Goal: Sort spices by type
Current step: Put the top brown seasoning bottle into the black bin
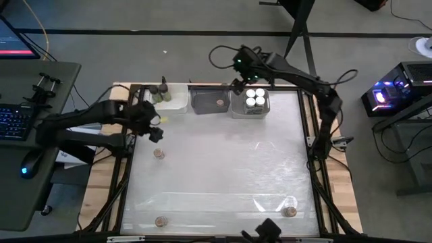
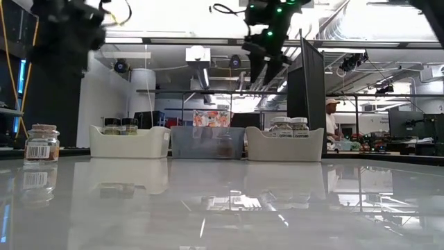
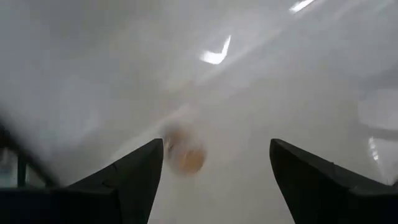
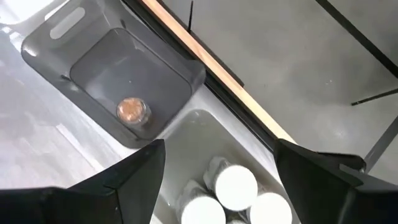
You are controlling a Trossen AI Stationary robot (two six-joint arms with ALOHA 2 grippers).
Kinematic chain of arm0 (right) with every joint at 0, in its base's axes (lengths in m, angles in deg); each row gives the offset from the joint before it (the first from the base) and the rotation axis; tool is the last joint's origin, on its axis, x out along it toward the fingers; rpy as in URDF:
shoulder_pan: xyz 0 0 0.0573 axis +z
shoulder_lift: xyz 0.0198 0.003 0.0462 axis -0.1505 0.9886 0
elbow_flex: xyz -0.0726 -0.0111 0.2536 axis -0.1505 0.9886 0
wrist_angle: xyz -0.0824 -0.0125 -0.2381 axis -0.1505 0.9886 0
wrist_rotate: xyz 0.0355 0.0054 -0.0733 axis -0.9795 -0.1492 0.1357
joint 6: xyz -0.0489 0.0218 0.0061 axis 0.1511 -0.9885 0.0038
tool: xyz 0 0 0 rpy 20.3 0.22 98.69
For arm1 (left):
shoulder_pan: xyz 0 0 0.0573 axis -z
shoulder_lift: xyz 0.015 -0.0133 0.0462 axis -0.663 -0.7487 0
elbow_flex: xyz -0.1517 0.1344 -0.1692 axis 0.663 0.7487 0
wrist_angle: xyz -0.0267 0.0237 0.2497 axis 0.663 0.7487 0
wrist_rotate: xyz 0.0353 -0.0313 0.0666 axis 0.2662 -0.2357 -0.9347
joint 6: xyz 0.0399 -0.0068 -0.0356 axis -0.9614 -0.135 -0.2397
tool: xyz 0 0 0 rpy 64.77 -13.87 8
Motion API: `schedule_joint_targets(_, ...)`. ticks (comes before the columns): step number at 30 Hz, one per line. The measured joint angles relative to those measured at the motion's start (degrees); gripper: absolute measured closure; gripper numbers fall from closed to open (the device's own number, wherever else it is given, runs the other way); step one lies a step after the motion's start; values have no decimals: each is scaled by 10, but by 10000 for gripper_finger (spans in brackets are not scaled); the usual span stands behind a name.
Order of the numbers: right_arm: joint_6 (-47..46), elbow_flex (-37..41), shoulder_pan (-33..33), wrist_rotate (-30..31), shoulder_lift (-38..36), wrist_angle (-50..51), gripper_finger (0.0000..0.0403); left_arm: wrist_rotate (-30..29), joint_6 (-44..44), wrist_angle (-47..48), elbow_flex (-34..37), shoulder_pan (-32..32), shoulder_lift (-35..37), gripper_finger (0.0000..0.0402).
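Three bins stand along the table's far edge. The white bin [image 1: 177,101] holds dark-capped spices [image 1: 162,92], the grey bin [image 1: 206,102] holds one cork-capped jar [image 4: 132,111], and the right-hand bin [image 1: 236,108] holds white-capped jars [image 4: 236,185]. Loose cork-capped jars stand upright on the table at the left [image 1: 158,154], near left [image 1: 160,221] and near right [image 1: 290,212]. My left gripper [image 3: 217,149] is open, pointing down above the left jar [image 3: 185,152] without touching it. My right gripper [image 4: 221,149] is open, high over the grey and right-hand bins.
The table top [image 1: 223,169] is glossy white inside a dark frame [image 1: 317,182]. A desk with keyboard and mouse [image 1: 27,128] stands off the left side. In the low view the room behind shows shelves, screens and a person [image 2: 331,111] far off.
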Motion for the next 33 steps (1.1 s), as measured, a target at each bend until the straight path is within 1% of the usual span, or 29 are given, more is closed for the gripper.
schedule_joint_targets(3, -6, 66, 0, 0, -45, -37, 107, 24, 47, 9, 28, 20, -22, 119)
schedule_joint_targets(7, -34, 149, -1, -4, -88, -74, 107, 31, 79, -29, 43, 56, -53, 119)
schedule_joint_targets(12, -61, 227, -1, -10, -122, -110, 107, -5, 144, 6, 46, 107, -102, 119)
schedule_joint_targets(15, -76, 251, -1, -14, -128, -117, 107, -18, 149, -15, 46, 135, -129, 119)
schedule_joint_targets(19, -80, 264, -1, -25, -129, -136, 107, -57, 97, -35, 46, 158, -157, 119)
schedule_joint_targets(23, -80, 266, -1, -37, -129, -158, 107, -63, 10, -35, 46, 161, -177, 119)
schedule_joint_targets(29, -85, 266, -1, -39, -129, -163, 107, -47, -225, -51, 46, 190, -195, 119)
schedule_joint_targets(33, -94, 266, -1, -39, -129, -163, 107, -59, -308, -38, 46, 199, -202, 119)
